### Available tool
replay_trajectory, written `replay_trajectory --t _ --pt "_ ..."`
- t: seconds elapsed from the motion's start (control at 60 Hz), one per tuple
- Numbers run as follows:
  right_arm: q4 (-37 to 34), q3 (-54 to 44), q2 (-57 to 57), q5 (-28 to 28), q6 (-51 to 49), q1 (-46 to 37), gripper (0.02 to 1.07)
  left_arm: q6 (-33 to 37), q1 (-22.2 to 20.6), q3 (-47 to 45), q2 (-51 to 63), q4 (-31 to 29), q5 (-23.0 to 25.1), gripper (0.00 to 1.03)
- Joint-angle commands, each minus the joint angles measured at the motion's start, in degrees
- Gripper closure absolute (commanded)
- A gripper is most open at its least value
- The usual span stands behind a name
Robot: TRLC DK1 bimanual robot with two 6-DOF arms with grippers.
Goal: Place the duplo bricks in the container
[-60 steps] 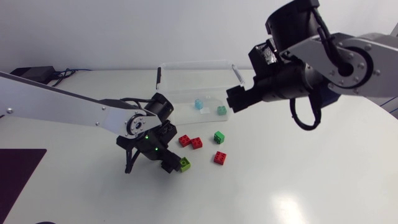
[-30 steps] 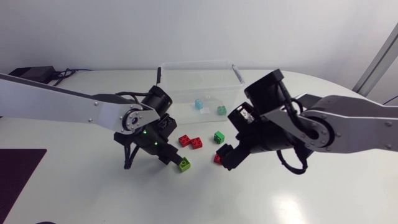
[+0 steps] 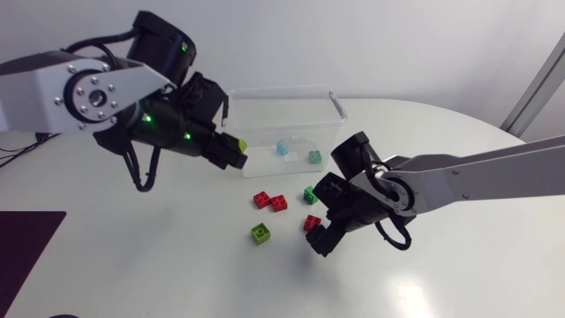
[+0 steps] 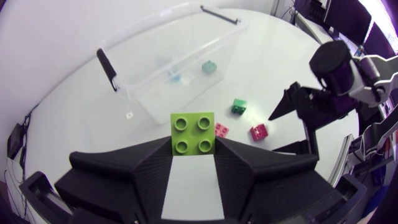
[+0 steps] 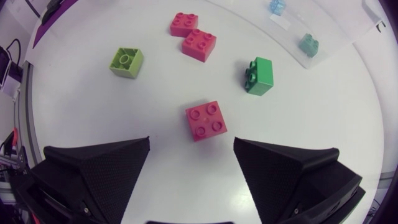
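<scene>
My left gripper (image 3: pixel 234 150) hangs above the table beside the clear container (image 3: pixel 237 95), shut on a lime brick (image 4: pixel 193 132) that shows between its fingers in the left wrist view. A second lime brick (image 3: pixel 260 232) lies studs down on the table. My right gripper (image 5: pixel 191 146) stands open low over a red brick (image 5: pixel 205 121), one finger on each side and apart from it. Ahead of it lie a dark green brick (image 5: pixel 260 76) and two more red bricks (image 5: pixel 193 34). A light blue brick (image 3: pixel 282 148) and a teal brick (image 3: pixel 314 156) lie inside the container.
The container's black-handled end (image 4: pixel 107 65) faces my left gripper. My right arm (image 3: pixel 459 181) crosses the table from the right. A dark mat (image 3: pixel 22 243) lies at the front left edge.
My left gripper closed on a lime brick and rose from the table up toward the container. My right arm swung down from the container to the red brick.
</scene>
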Motion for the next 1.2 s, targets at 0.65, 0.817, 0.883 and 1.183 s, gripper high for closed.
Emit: replay_trajectory --t 0.65,0.817,0.883,1.183 --pt "2.25 4.30 7.28 -0.68 -2.62 1.08 0.58 0.73 3.97 10.69 13.76 17.92 -0.37 0.66" --pt "0.84 2.90 4.29 -0.68 -2.62 1.16 0.80 0.90 4.50 13.68 18.95 18.62 -0.64 0.66" --pt "0.22 2.02 2.01 -0.68 -2.53 0.99 0.80 0.90 4.85 14.82 20.71 18.62 -0.72 0.65" --pt "-7.25 4.48 -12.67 1.26 -1.47 -0.86 0.81 0.90 6.08 16.49 23.34 18.27 -0.99 0.17"
